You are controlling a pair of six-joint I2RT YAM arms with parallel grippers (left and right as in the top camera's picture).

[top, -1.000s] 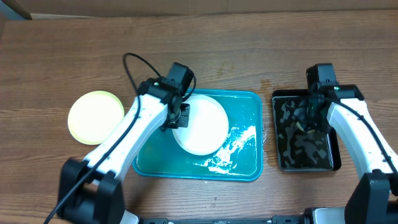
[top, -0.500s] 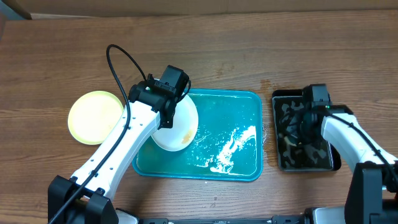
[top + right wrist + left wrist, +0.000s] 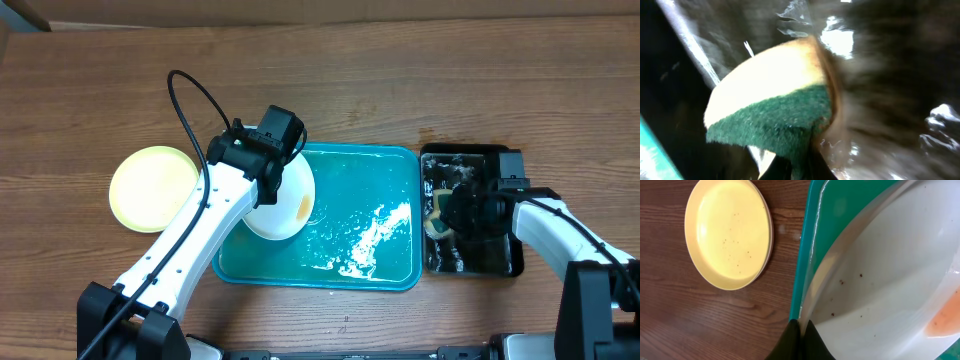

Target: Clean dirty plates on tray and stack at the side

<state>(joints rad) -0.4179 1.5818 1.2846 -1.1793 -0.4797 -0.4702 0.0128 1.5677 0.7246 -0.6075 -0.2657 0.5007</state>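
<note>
My left gripper point(image 3: 268, 188) is shut on the rim of a white plate point(image 3: 283, 205) and holds it tilted over the left end of the teal tray point(image 3: 395, 265); the plate has an orange-brown smear point(image 3: 945, 322). The left wrist view shows the fingers point(image 3: 799, 341) pinching that rim at the tray edge point(image 3: 807, 265). A pale yellow-green plate point(image 3: 152, 187) lies on the table left of the tray, also in the left wrist view point(image 3: 727, 232). My right gripper point(image 3: 447, 212) is shut on a yellow-and-green sponge point(image 3: 775, 112) inside the black tub point(image 3: 505, 260).
White foam point(image 3: 370, 240) streaks the tray's right half. The black tub holds dark water and sits just right of the tray. A black cable point(image 3: 195, 100) loops above the left arm. Bare wooden table lies beyond.
The black tub has shifted left toward the tray, and my right gripper has moved left and down in it with the sponge. The left arm keeps holding the tilted plate, moved left and up.
</note>
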